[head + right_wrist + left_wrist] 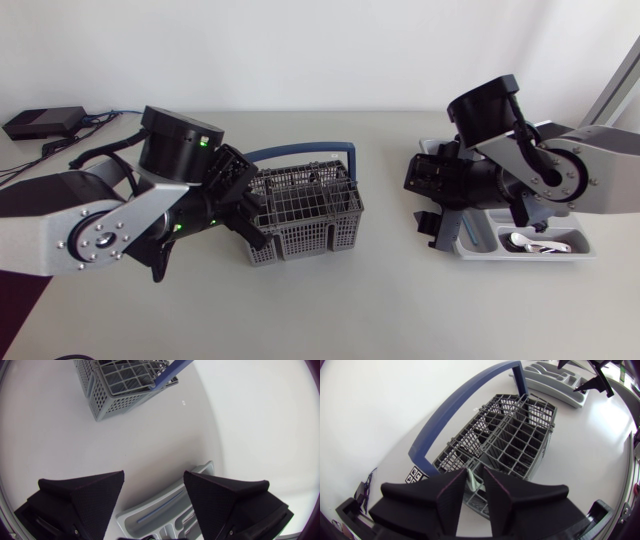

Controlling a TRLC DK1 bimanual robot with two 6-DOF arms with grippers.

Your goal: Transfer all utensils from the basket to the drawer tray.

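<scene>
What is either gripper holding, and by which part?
Right gripper: nothing, open above the drawer tray. Left gripper: at a corner of the basket, by a pale item; a hold cannot be told.

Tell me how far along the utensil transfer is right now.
Done: at least one white utensil lies in the tray. In hand: the left gripper is shut on a pale utensil in the basket; the right gripper hangs open and empty over the tray. Left: dark shapes in the basket look like more utensils.

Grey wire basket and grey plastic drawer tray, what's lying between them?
Only bare white table, per the head view; my right gripper hangs by the tray edge.
</scene>
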